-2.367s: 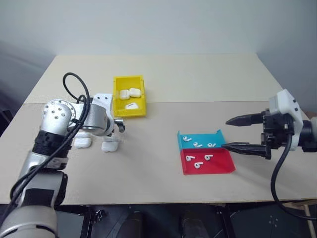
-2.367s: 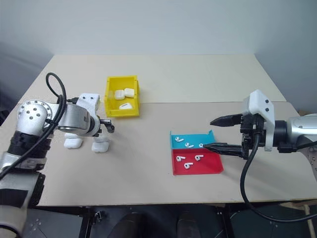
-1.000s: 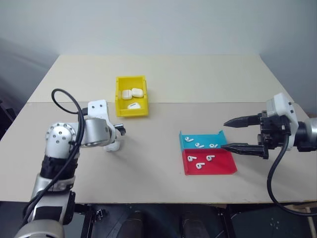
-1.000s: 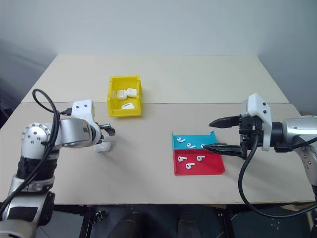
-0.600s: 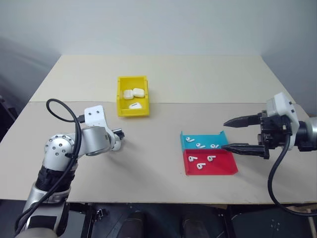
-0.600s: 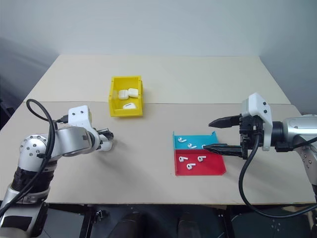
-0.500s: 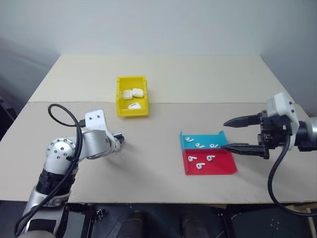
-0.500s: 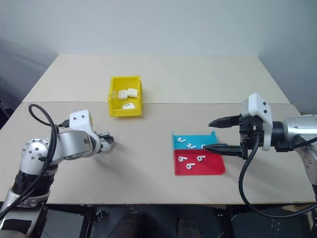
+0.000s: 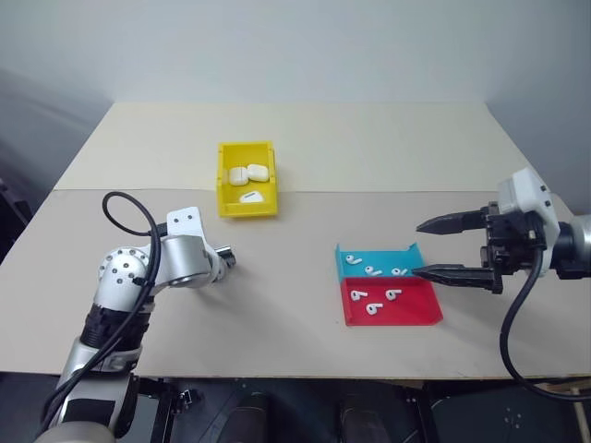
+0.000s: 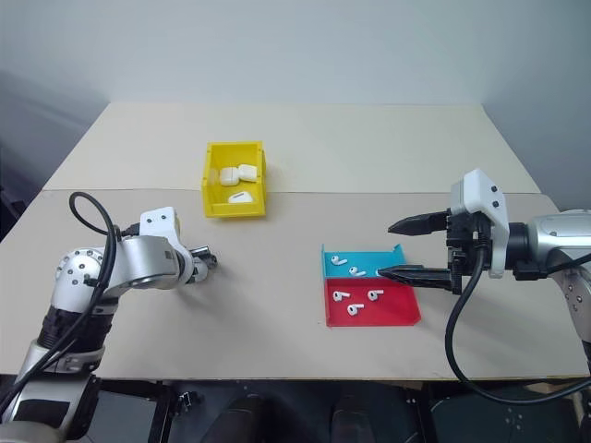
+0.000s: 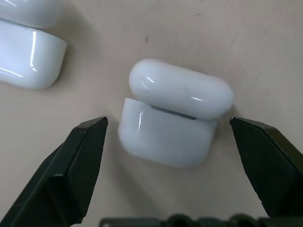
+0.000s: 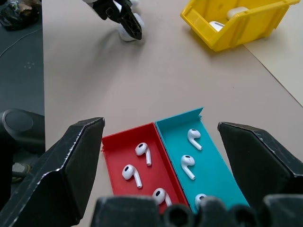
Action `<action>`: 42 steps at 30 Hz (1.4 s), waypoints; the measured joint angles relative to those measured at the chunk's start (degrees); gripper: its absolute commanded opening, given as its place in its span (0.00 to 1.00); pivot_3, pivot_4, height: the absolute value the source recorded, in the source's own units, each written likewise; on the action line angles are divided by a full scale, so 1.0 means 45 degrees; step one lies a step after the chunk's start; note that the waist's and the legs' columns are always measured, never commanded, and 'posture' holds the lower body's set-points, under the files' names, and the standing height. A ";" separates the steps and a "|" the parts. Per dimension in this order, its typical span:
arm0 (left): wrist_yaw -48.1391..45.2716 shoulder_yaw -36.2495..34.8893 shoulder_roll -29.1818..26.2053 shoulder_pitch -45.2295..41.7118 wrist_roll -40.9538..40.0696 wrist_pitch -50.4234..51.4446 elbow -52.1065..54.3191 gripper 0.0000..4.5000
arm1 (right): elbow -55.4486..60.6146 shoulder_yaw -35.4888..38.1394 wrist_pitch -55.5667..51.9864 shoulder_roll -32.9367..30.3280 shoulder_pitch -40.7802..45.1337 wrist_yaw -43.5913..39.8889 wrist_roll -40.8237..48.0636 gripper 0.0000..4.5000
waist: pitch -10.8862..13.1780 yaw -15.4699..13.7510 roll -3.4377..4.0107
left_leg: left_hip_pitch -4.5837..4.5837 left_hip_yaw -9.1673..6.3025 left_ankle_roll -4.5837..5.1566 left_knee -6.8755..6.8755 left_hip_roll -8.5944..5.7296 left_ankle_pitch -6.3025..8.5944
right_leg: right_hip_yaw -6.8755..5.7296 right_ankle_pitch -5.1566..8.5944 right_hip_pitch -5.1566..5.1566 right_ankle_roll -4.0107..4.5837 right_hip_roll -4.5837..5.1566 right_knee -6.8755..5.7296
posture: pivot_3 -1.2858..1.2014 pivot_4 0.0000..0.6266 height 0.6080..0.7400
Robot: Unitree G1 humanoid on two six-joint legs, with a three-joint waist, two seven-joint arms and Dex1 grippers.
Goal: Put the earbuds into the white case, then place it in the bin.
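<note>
A white case (image 11: 173, 123) stands on the table with its lid slightly ajar. My left gripper (image 11: 168, 120) is open, one finger on each side of the case and neither touching it. In the eye views the left gripper (image 9: 224, 258) is low over the table, hiding the case. A second white case (image 11: 26, 61) lies close by. Several earbuds (image 9: 369, 270) lie in a blue-and-red tray (image 9: 416, 314). My right gripper (image 9: 418, 249) hangs open beside the tray's right edge. The yellow bin (image 9: 224, 175) holds three white cases.
The bin stands behind the left gripper, towards the table's middle. The tray sits at the front right. In the right wrist view the left gripper (image 12: 124, 14) shows far off, beside a white case (image 12: 127, 33).
My left arm has dropped and its gripper has come down around the white case on the table. The right arm has held still.
</note>
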State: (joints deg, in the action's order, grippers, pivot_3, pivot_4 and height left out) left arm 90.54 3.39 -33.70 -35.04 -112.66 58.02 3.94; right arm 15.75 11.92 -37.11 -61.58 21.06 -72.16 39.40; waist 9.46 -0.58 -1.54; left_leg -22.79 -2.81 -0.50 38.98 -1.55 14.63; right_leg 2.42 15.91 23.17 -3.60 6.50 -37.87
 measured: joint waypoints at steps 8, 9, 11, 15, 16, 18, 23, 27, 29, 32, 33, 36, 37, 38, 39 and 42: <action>0.0006 -0.0340 0.0178 -0.0667 0.0002 0.1062 -0.1562 1.00 | 0.0134 0.0015 -0.0028 0.0000 -0.0090 0.0073 0.0018 0.99 | 0.0000 -0.0021 0.0000 | 0.0000 -0.0002 0.0001 0.0003 -0.0002 0.0000 | -0.0002 0.0000 0.0001 0.0000 0.0000 -0.0003 | 0.52 0.24 1.00; 0.0006 -0.0446 0.0220 -0.0808 0.0003 0.1181 -0.1755 1.00 | 0.0151 0.0015 -0.0028 0.0000 -0.0091 0.0083 0.0022 0.99 | 0.0000 -0.0020 0.0000 | 0.0001 -0.0002 0.0001 0.0002 -0.0003 0.0001 | -0.0002 0.0000 0.0000 0.0000 0.0001 -0.0004 | 0.52 0.24 1.00; 0.0008 -0.0556 0.0352 -0.1051 0.0006 0.1466 -0.2240 1.00 | 0.0167 0.0054 -0.0029 0.0000 -0.0194 0.0123 0.0025 0.99 | 0.0000 -0.0020 -0.0001 | -0.0001 -0.0004 0.0000 0.0001 -0.0002 0.0000 | -0.0005 0.0000 0.0001 0.0000 0.0000 -0.0005 | 0.52 0.24 1.00; 0.0033 -0.0602 0.0525 -0.1235 0.0016 0.1776 -0.2541 1.00 | 0.0263 0.0100 -0.0031 0.0000 -0.0444 0.0224 0.0038 0.99 | 0.0000 -0.0020 -0.0001 | -0.0005 -0.0004 -0.0007 0.0002 -0.0005 -0.0004 | -0.0003 0.0000 0.0002 0.0000 0.0004 -0.0021 | 0.52 0.24 1.00; 0.0044 -0.0607 0.0581 -0.1236 0.0031 0.1808 -0.2536 1.00 | 0.0290 0.0144 -0.0031 0.0000 -0.0488 0.0238 0.0043 0.99 | 0.0000 -0.0020 -0.0001 | -0.0005 -0.0005 -0.0007 0.0002 -0.0005 -0.0004 | -0.0003 0.0000 0.0002 0.0000 0.0005 -0.0021 | 0.52 0.24 1.00; 0.0045 -0.0611 0.0594 -0.1236 0.0035 0.1835 -0.2535 1.00 | 0.0390 0.0214 -0.0031 0.0000 -0.0578 0.0273 0.0049 0.99 | -0.0001 -0.0021 -0.0001 | -0.0003 -0.0005 -0.0007 0.0002 -0.0005 -0.0004 | -0.0003 0.0000 0.0001 0.0000 0.0006 -0.0018 | 0.52 0.24 1.00; 0.0045 -0.0609 0.0604 -0.1320 0.0032 0.1884 -0.2618 0.92 | 0.0422 0.0272 -0.0048 0.0001 -0.0654 0.0335 0.0059 1.00 | 0.0000 -0.0021 -0.0002 | -0.0003 -0.0006 -0.0007 0.0002 -0.0006 -0.0004 | -0.0003 0.0000 0.0002 0.0000 0.0005 -0.0017 | 0.52 0.24 1.00; 0.0045 -0.0603 0.0625 -0.1326 0.0023 0.1845 -0.2614 0.68 | 0.0491 0.0280 -0.0049 0.0003 -0.0679 0.0426 0.0062 1.00 | -0.0001 -0.0021 -0.0002 | -0.0004 -0.0005 -0.0008 0.0002 -0.0006 -0.0004 | -0.0002 0.0000 0.0002 0.0000 0.0006 -0.0017 | 0.52 0.24 1.00; 0.0045 -0.0600 0.0649 -0.1306 0.0024 0.1809 -0.2548 0.62 | 0.0498 0.0343 -0.0049 0.0004 -0.0769 0.0481 0.0066 1.00 | -0.0001 -0.0021 -0.0002 | -0.0004 -0.0006 -0.0008 0.0002 -0.0006 -0.0004 | -0.0002 0.0000 0.0002 0.0000 0.0006 -0.0017 | 0.52 0.24 1.00; 0.0045 -0.0595 0.0672 -0.1202 0.0023 0.1750 -0.2322 0.62 | 0.0499 0.0444 -0.0049 0.0008 -0.0786 0.0526 0.0067 1.00 | 0.0000 -0.0021 -0.0002 | -0.0007 -0.0005 -0.0011 0.0002 -0.0005 -0.0006 | -0.0002 0.0000 0.0003 0.0000 0.0006 -0.0017 | 0.52 0.24 1.00; 0.0045 -0.0589 0.0666 -0.1187 0.0023 0.1699 -0.2225 0.62 | 0.0499 0.0463 -0.0049 0.0011 -0.0786 0.0535 0.0067 1.00 | 0.0000 -0.0021 -0.0002 | -0.0006 -0.0006 -0.0011 0.0002 -0.0005 -0.0006 | -0.0003 0.0000 0.0003 0.0000 0.0005 -0.0017 | 0.52 0.24 1.00; 0.0045 -0.0572 0.0621 -0.1182 0.0022 0.1652 -0.1693 0.62 | 0.0485 0.0463 -0.0048 0.0114 -0.0768 0.0566 0.0057 1.00 | 0.0000 -0.0009 -0.0003 | -0.0007 -0.0005 -0.0011 0.0002 -0.0004 -0.0006 | -0.0001 0.0000 0.0004 0.0000 0.0005 -0.0016 | 0.52 0.24 1.00; 0.0045 -0.0556 0.0531 -0.1185 0.0018 0.1644 -0.1395 0.62 | 0.0470 0.0459 -0.0047 0.0166 -0.0746 0.0594 0.0050 1.00 | 0.0000 -0.0001 -0.0003 | -0.0010 -0.0005 -0.0011 0.0001 -0.0001 -0.0006 | -0.0001 0.0000 0.0007 0.0000 0.0003 -0.0016 | 0.52 0.24 1.00; 0.0045 -0.0555 0.0422 -0.1233 0.0016 0.1637 -0.1105 0.62 | 0.0457 0.0459 -0.0046 0.0224 -0.0731 0.0639 0.0047 1.00 | 0.0000 0.0004 -0.0003 | -0.0008 -0.0004 -0.0012 0.0001 -0.0001 -0.0006 | 0.0000 0.0000 0.0007 0.0000 0.0003 -0.0017 | 0.52 0.24 1.00; 0.0045 -0.0585 0.0353 -0.1372 0.0018 0.1668 -0.0882 0.62 | 0.0429 0.0460 -0.0042 0.0308 -0.0724 0.0691 0.0044 1.00 | 0.0000 -0.0005 -0.0003 | -0.0008 -0.0004 -0.0013 0.0001 -0.0001 -0.0007 | 0.0000 0.0000 0.0007 0.0000 0.0003 -0.0016 | 0.52 0.24 1.00; -0.0378 -0.0791 0.0276 -0.2353 0.0019 0.2045 -0.0281 0.62 | 0.0335 0.0445 0.0020 0.0649 -0.0620 0.0849 0.0032 1.00 | 0.0003 -0.0035 -0.0008 | -0.0014 -0.0005 -0.0011 0.0007 -0.0006 -0.0006 | -0.0005 0.0000 0.0007 0.0000 0.0003 -0.0009 | 0.52 0.24 1.00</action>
State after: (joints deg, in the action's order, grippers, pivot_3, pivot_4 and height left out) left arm 88.84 -0.18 -32.46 -45.62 -112.57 67.22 2.68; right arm 17.26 13.92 -37.02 -58.66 18.28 -68.34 39.54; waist 9.48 -0.74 -1.57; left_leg -22.85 -2.83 -0.55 39.01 -1.58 14.60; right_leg 2.39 15.91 23.20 -3.60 6.51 -37.91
